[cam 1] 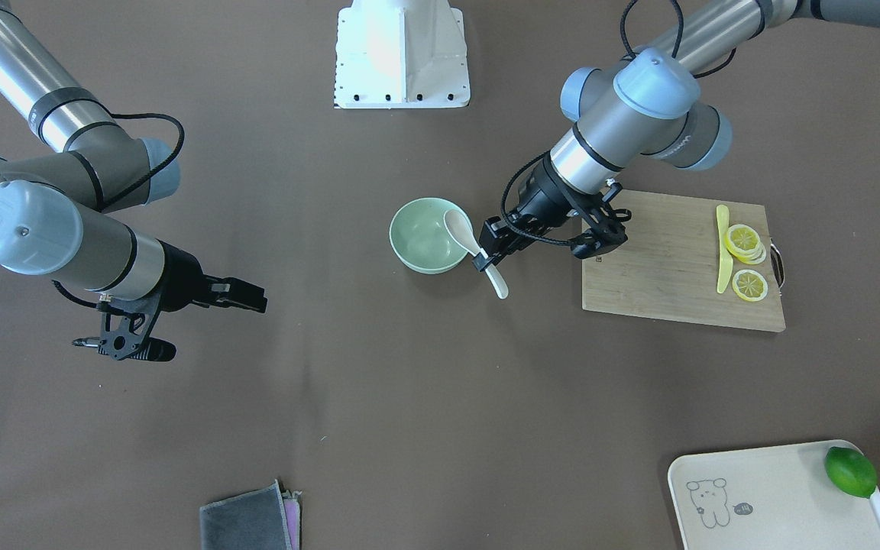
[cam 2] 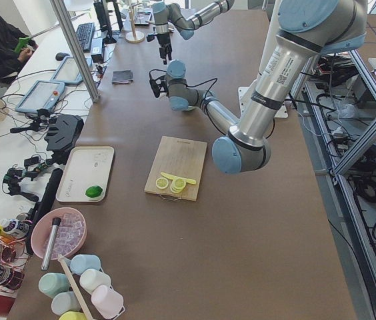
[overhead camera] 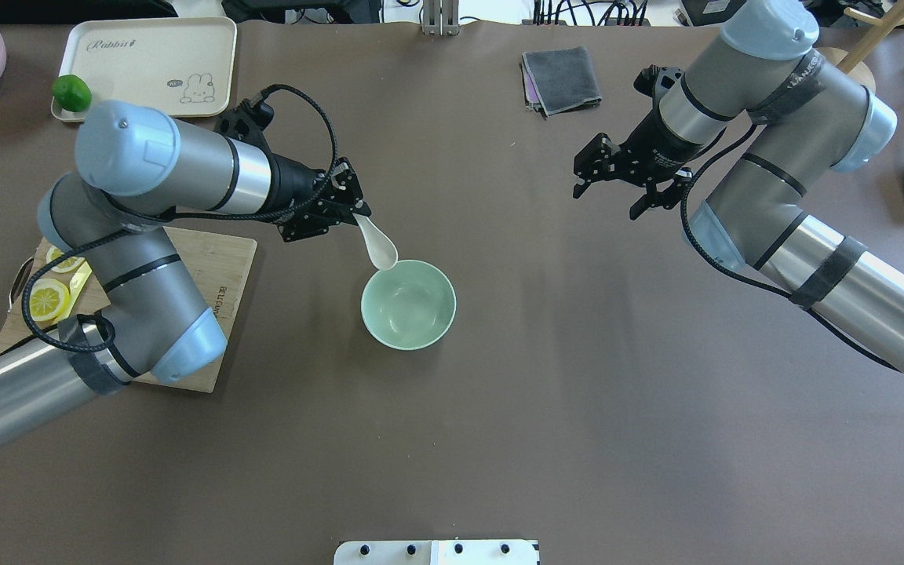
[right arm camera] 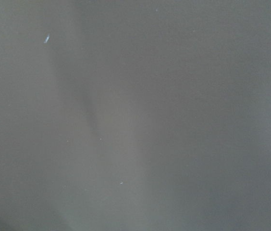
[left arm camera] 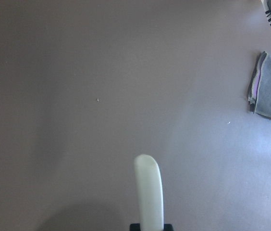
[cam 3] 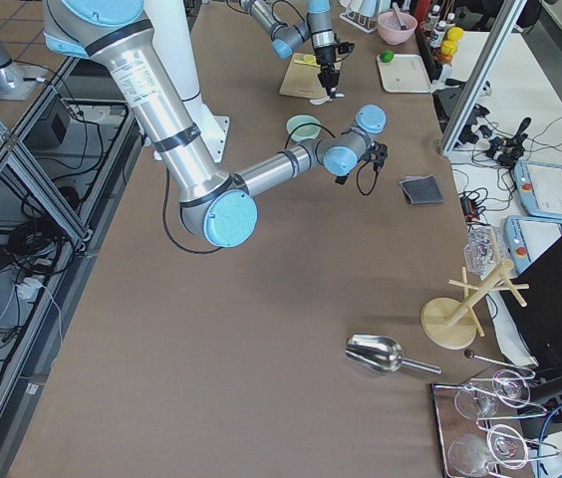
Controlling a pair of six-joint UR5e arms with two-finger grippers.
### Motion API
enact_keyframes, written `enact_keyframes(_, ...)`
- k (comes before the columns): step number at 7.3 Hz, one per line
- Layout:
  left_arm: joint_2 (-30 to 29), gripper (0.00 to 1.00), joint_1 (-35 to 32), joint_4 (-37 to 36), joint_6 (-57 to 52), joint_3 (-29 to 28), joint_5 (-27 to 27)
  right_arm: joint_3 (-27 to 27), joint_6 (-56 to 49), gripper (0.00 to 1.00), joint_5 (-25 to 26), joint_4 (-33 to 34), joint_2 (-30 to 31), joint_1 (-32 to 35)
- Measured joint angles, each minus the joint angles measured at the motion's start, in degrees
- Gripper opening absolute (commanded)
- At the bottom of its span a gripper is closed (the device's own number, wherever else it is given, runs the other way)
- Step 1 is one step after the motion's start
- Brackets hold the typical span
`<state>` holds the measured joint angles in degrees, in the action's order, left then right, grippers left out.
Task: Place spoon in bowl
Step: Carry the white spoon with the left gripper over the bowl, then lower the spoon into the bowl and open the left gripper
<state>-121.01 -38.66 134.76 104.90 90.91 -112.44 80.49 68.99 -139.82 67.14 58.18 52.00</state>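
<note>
The white spoon [cam 1: 461, 229] is held by its handle in my left gripper [cam 1: 484, 260], which is shut on it. The spoon is tilted, its scoop hanging over the rim of the mint-green bowl [cam 1: 418, 238] on the side toward the cutting board. In the overhead view the spoon [overhead camera: 376, 242] slants down from the left gripper [overhead camera: 356, 210] to the bowl's [overhead camera: 413, 314] far-left rim. The left wrist view shows only the spoon's handle end [left arm camera: 149, 192]. My right gripper [overhead camera: 587, 184] is open and empty, well to the right of the bowl above the table.
A wooden cutting board [cam 1: 661, 267] with lemon slices [cam 1: 745, 260] and a yellow knife [cam 1: 723, 248] lies beside the left arm. A cream tray [cam 1: 768, 504] holds a lime [cam 1: 850, 471]. A grey cloth [cam 1: 249, 519] lies at the table's far edge.
</note>
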Motion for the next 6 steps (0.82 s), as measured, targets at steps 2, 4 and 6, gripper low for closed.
enact_keyframes(2, 0.1, 0.0, 5.0, -0.3, -0.2, 0.1, 4.3, 0.1, 0.0, 1.0, 0.1, 0.0, 0.1, 0.0)
enact_keyframes(4, 0.4, 0.0, 6.6, -0.5, -0.7, -0.1, 5.0, 0.0, 0.0, 1.0, 0.2, 0.0, 0.3, 0.0)
enact_keyframes(6, 0.6, 0.96, 6.9, -0.7, -2.1, -0.5, 4.8, 0.0, 0.0, 1.0, 0.1, 0.0, 0.3, 0.0)
